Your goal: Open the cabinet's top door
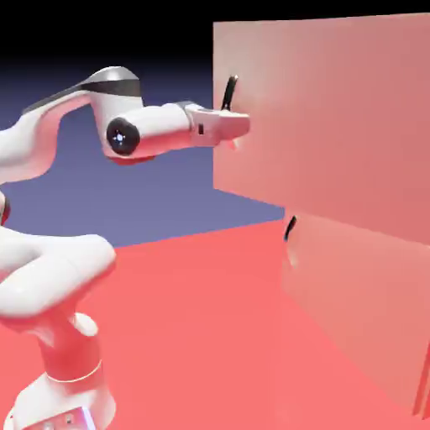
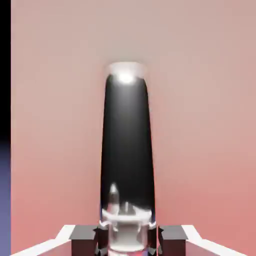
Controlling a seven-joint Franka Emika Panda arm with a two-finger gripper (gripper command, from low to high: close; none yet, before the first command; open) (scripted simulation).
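The cabinet (image 1: 369, 319) is a tall pinkish-tan box at the exterior view's right. Its top door (image 1: 336, 109) stands swung out, its handle edge well to the left of the lower panel. My gripper (image 1: 238, 126) reaches level from the left and is shut on the top door's black handle (image 1: 229, 91), low on the bar. In the hand view the handle (image 2: 126, 140) rises large and glossy between my fingertips (image 2: 84, 240), with my gripper (image 2: 127, 241) pressed to both its sides and the door panel (image 2: 200, 100) filling the background.
The lower panel carries its own small black handle (image 1: 290, 227) below and right of my hand. The red table top (image 1: 210, 319) stretches in front of the cabinet. My arm's base (image 1: 67, 369) stands at the lower left.
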